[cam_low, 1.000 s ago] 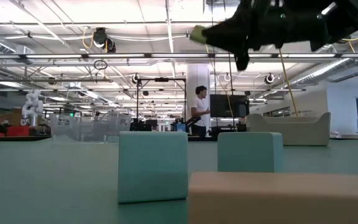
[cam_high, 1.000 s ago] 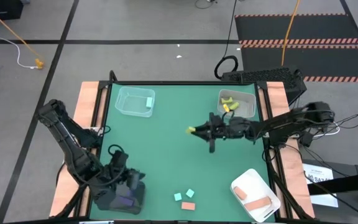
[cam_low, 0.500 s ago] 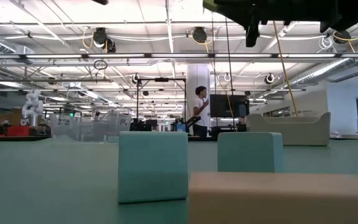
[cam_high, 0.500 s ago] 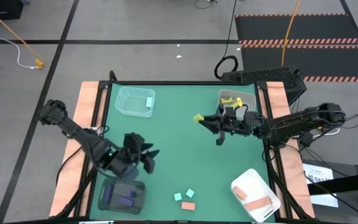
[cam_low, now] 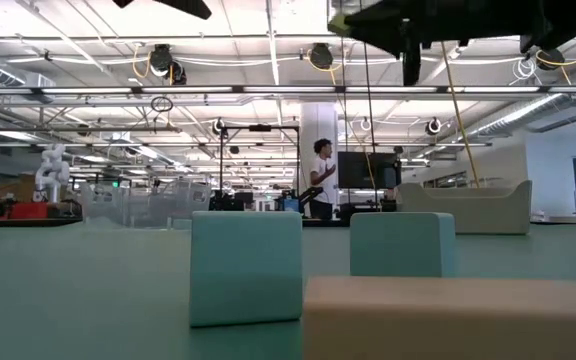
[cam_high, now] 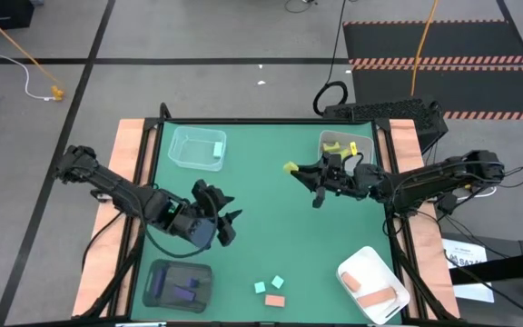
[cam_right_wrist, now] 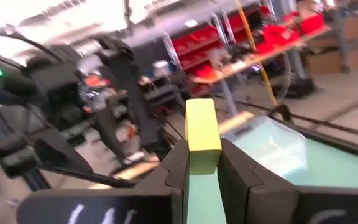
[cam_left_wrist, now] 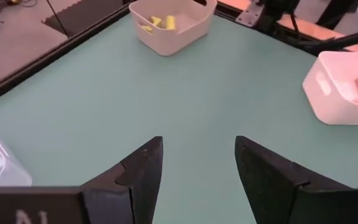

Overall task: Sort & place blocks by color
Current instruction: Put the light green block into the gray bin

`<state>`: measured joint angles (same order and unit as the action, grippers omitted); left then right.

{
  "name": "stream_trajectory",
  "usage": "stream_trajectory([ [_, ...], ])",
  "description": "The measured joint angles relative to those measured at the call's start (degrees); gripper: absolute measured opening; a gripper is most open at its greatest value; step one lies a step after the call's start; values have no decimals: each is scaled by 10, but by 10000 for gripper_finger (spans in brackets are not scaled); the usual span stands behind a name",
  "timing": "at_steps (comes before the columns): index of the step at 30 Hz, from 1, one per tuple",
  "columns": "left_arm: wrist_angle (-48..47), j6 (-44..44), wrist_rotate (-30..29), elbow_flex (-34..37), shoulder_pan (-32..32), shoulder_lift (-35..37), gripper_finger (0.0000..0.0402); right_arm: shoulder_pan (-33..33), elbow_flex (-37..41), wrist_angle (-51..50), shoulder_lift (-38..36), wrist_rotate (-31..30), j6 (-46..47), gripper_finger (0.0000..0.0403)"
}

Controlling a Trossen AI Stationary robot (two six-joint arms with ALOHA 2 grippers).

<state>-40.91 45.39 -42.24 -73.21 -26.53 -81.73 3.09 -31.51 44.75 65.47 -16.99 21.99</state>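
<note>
On the left of the green table (cam_high: 252, 236), the clear tray (cam_high: 197, 148) sits near the far edge with one light teal block (cam_high: 218, 148) inside it, and the dark tray (cam_high: 178, 284) lies at the near left corner holding purple blocks (cam_high: 186, 291). Between these two trays the left gripper (cam_high: 226, 227) hangs above the bare mat; in the left wrist view its two dark fingers (cam_left_wrist: 143, 174) stand well apart with nothing between them, pointed across the table toward the two white trays. Near the front edge, about mid-table, two light teal cubes (cam_high: 269, 285) rest close to each other, and a salmon-pink bar (cam_high: 274, 301) lies just in front of them; the low view shows the cubes upright behind the bar. Further right, the right gripper (cam_high: 294, 172) is held in the air beside the far white tray (cam_high: 347, 151), its fingers pinched on a yellow-green block (cam_high: 290, 169), which in the right wrist view stands upright between the pads. That far white tray already holds several yellow-green pieces (cam_high: 335, 149). At the near right corner the tilted white tray (cam_high: 370, 282) contains salmon-pink blocks (cam_high: 378, 294). In the room beyond the table, a person (cam_low: 320, 178) stands far off
</note>
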Motion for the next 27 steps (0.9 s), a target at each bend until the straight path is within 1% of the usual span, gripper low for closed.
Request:
stream_trajectory([
  [2,1,-10,2,0,10,0,202,0,0,-36,0,-21,14,38],
  [4,1,-21,2,0,21,0,202,-6,0,-98,0,-42,31,38],
  [7,2,-38,2,0,37,0,202,-26,0,-200,0,-56,61,38],
  [11,8,-38,3,0,59,0,202,-71,0,-331,0,-55,73,38],
  [14,9,-27,3,0,75,0,202,-116,0,-390,0,-55,74,38],
  [18,9,-17,3,0,97,0,202,-184,0,-426,0,-54,72,38],
  [24,17,-12,4,0,133,0,202,-283,0,-436,0,-53,30,38],
  [27,17,-12,5,0,151,0,202,-330,0,-458,0,-53,19,38],
])
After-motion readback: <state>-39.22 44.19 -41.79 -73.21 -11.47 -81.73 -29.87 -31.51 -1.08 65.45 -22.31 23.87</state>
